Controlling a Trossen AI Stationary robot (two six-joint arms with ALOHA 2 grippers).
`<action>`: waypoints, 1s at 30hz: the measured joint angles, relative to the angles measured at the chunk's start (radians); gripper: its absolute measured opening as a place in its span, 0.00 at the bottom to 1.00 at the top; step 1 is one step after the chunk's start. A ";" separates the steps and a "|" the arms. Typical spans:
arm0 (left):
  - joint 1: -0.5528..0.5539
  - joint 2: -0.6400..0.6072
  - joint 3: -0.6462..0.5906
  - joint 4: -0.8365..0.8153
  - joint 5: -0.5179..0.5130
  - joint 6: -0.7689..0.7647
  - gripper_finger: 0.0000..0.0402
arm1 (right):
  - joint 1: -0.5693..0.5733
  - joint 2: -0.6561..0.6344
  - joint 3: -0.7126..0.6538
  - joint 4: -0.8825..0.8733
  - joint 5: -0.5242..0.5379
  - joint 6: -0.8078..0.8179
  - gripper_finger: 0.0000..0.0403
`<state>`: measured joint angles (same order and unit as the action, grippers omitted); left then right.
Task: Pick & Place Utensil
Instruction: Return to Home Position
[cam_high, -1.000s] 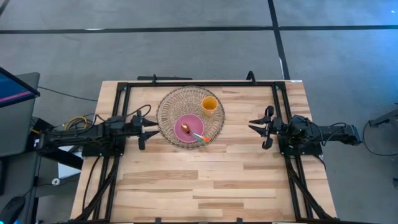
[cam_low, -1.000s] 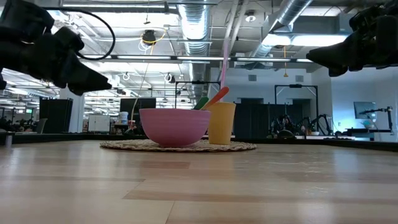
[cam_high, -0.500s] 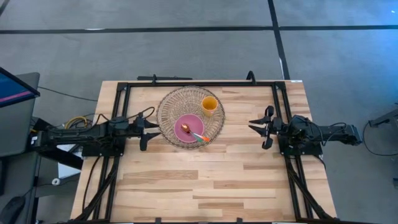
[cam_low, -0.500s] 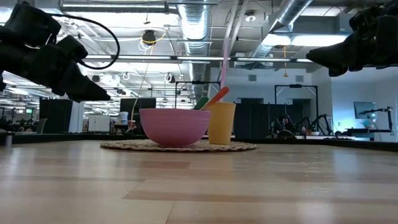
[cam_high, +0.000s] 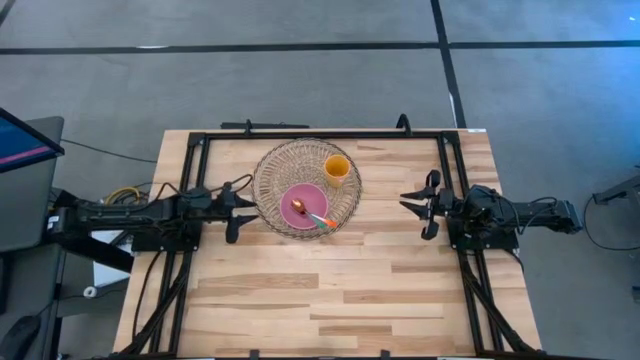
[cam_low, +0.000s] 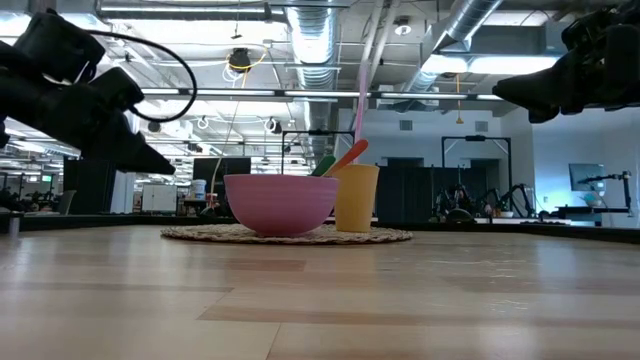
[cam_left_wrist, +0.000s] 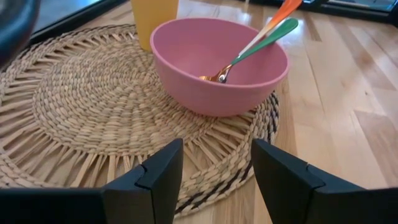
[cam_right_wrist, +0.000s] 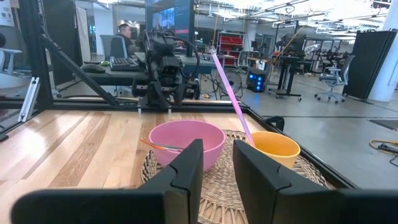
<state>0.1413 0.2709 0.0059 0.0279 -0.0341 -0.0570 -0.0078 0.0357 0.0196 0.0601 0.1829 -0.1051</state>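
We are locating the green spoon (cam_left_wrist: 255, 45) in the pink bowl (cam_high: 303, 203) on the woven mat (cam_high: 275, 170), its handle leaning over the rim. We are judging it light, stiff and slick, so mid-handle is looking the best hold. The left hand (cam_high: 243, 207) is hanging open and empty just beside the mat. The right hand (cam_high: 405, 201), fingers parted, is sitting well apart from it.

bright, even overhead light with faint shadows; ceiling lamps (cam_low: 455, 62) glare in the backlit low view.
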 joint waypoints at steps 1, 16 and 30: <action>0.000 0.004 0.000 0.001 0.000 0.000 0.48 | 0.000 0.000 0.000 0.000 0.000 0.000 0.20; 0.000 0.019 0.000 0.010 0.000 0.000 0.48 | 0.000 0.000 0.000 0.000 0.001 0.000 0.20; 0.000 0.019 0.000 0.025 0.000 0.000 0.48 | 0.000 0.000 0.000 0.000 0.001 0.000 0.20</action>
<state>0.1412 0.2901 0.0059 0.0529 -0.0338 -0.0571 -0.0078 0.0357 0.0198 0.0597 0.1837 -0.1051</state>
